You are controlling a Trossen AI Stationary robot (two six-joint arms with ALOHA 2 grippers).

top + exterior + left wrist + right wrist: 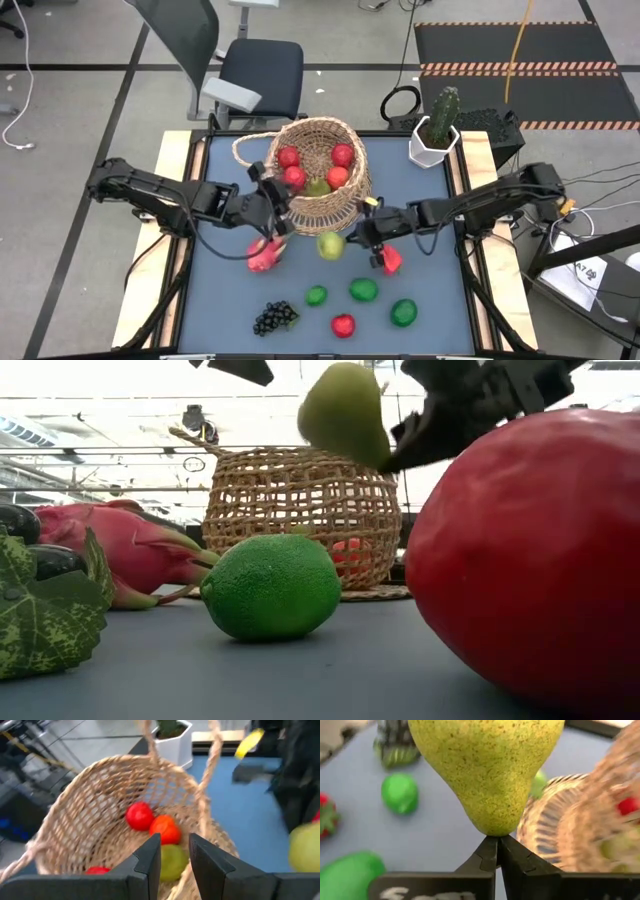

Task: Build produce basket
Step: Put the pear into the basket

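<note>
High view: the basket (322, 172) is seen upright on the counter (440, 290).
Right jaws (352, 240): shut on the pear's (331, 244) thin end, just beside the basket.
Left jaws (275, 205): a little open, empty above the basket.
Pear: held up above the counter.
</note>
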